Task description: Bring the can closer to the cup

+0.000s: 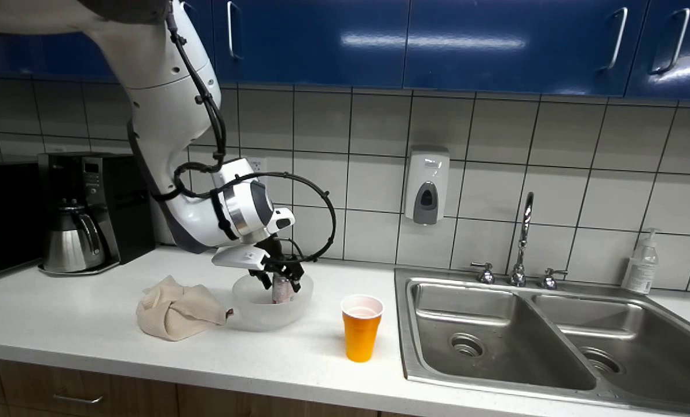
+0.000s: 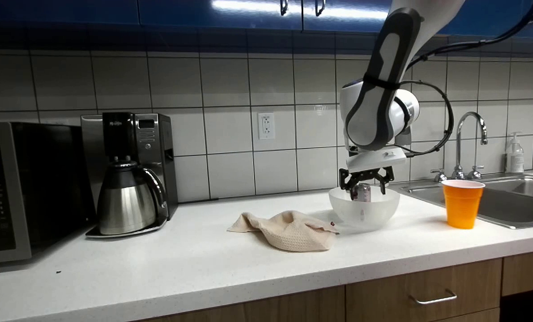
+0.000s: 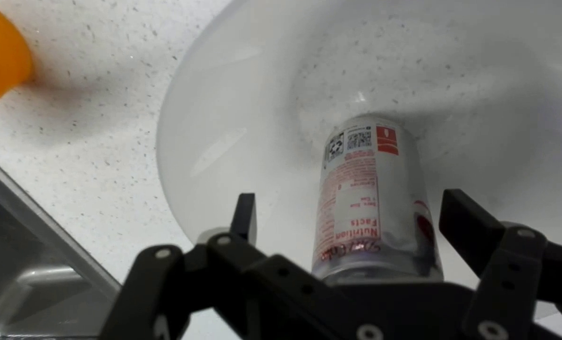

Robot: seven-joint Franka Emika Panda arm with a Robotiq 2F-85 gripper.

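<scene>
The silver can (image 1: 283, 291) with red print stands inside a translucent white bowl (image 1: 263, 318). It also shows in an exterior view (image 2: 363, 192) and, large, in the wrist view (image 3: 373, 189). My gripper (image 3: 350, 210) is open, with one finger on each side of the can's upper part. In the wrist view, gaps show between the can and both fingers. The gripper also shows over the bowl in both exterior views (image 1: 280, 284) (image 2: 368, 193). The can's top edge is partly hidden by the gripper. The orange cup (image 1: 361, 333) stands upright beside the bowl, towards the sink (image 2: 462, 205) (image 3: 0, 56).
A beige cloth (image 1: 176, 310) lies crumpled beside the bowl, on the side away from the cup. A steel double sink (image 1: 405, 324) is just past the cup. A coffee maker with a steel pot (image 2: 127, 197) and a microwave (image 2: 20, 188) stand further along the counter.
</scene>
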